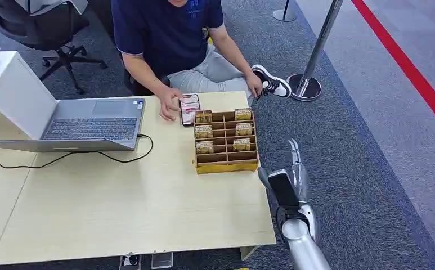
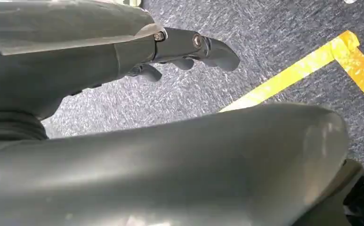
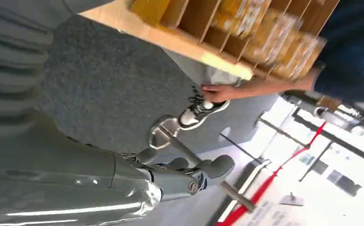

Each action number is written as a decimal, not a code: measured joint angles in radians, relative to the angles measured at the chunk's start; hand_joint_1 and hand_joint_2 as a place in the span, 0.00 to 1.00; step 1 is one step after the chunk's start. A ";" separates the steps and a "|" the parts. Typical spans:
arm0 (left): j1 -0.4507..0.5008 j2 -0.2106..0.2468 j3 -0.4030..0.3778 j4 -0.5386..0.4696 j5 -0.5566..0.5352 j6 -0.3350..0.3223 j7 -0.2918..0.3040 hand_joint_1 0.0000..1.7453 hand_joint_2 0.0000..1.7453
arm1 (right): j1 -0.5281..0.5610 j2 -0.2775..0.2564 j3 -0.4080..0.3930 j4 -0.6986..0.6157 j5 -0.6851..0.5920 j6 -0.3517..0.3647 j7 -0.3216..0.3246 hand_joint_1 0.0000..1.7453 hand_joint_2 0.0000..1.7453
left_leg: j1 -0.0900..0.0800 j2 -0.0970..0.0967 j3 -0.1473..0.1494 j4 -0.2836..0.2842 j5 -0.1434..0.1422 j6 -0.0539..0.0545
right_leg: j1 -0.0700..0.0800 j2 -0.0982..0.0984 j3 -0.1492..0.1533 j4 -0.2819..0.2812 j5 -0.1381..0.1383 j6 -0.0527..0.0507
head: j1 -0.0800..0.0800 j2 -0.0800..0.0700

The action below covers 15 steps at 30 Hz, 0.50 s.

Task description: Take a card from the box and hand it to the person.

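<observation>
A yellow-brown cardboard box with dividers stands at the table's far right edge. It holds several wrapped cards in two columns. My right hand hovers beside the table, just past the box's near right corner, fingers stretched out and holding nothing. In the right wrist view that hand is over the carpet, with the box and its cards beyond. My left hand hangs over the carpet with nothing in it. The person sits behind the table, one hand by a phone.
An open laptop with a black cable lies on the table's left, next to a white box. A metal stanchion stands on the carpet right of the person. An office chair is at the back left.
</observation>
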 joint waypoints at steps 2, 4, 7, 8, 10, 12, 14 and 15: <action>-0.003 0.000 -0.007 0.000 -0.003 -0.004 0.003 0.00 0.00 | -0.015 -0.002 0.031 -0.002 0.048 -0.008 0.013 0.00 1.00 | 0.000 0.000 0.000 0.000 0.000 0.000 | 0.000 0.000 0.000 0.000 0.000 0.000 | -0.002 0.000; -0.006 0.000 -0.010 0.000 -0.008 -0.008 0.003 0.00 0.00 | -0.033 -0.007 0.060 0.000 0.082 -0.011 0.022 0.00 1.00 | 0.000 0.000 0.000 0.000 0.000 0.000 | 0.000 0.000 0.000 0.000 0.000 0.000 | -0.001 0.000; -0.009 0.000 -0.017 0.000 -0.018 -0.008 0.005 0.00 0.00 | -0.061 -0.013 0.095 0.009 0.129 -0.015 0.041 0.00 1.00 | 0.000 0.000 0.000 0.000 0.000 0.000 | 0.000 0.000 0.000 0.000 0.000 0.000 | 0.000 0.000; -0.010 0.000 -0.021 0.000 -0.022 -0.008 0.005 0.00 0.00 | -0.071 -0.018 0.112 0.017 0.155 -0.017 0.053 0.00 1.00 | 0.000 0.000 0.000 0.000 0.000 0.000 | 0.000 0.000 0.000 0.000 0.000 0.000 | 0.001 0.000; -0.012 0.000 -0.026 0.000 -0.024 -0.008 0.006 0.00 0.00 | -0.094 -0.023 0.135 0.037 0.186 -0.022 0.068 0.00 1.00 | 0.000 0.000 0.000 0.000 0.000 0.000 | 0.000 0.000 0.000 0.000 0.000 0.000 | 0.002 0.000; -0.015 0.000 -0.034 0.000 -0.027 -0.010 0.008 0.00 0.00 | -0.124 -0.026 0.157 0.069 0.207 -0.024 0.083 0.05 1.00 | 0.000 0.000 0.000 0.000 0.000 0.000 | 0.000 0.000 0.000 0.000 0.000 0.000 | 0.001 0.000; -0.018 0.000 -0.037 0.000 -0.031 -0.010 0.011 0.00 0.00 | -0.159 -0.030 0.176 0.106 0.221 -0.032 0.095 0.29 1.00 | 0.000 0.000 0.000 0.000 0.000 0.000 | 0.000 0.000 0.000 0.000 0.000 0.000 | 0.000 0.000; -0.020 0.000 -0.038 0.000 -0.032 -0.010 0.013 0.00 0.00 | -0.173 -0.031 0.183 0.120 0.229 -0.038 0.102 0.74 1.00 | 0.000 0.000 0.000 0.000 0.000 0.000 | 0.000 0.000 0.000 0.000 0.000 0.000 | -0.001 0.000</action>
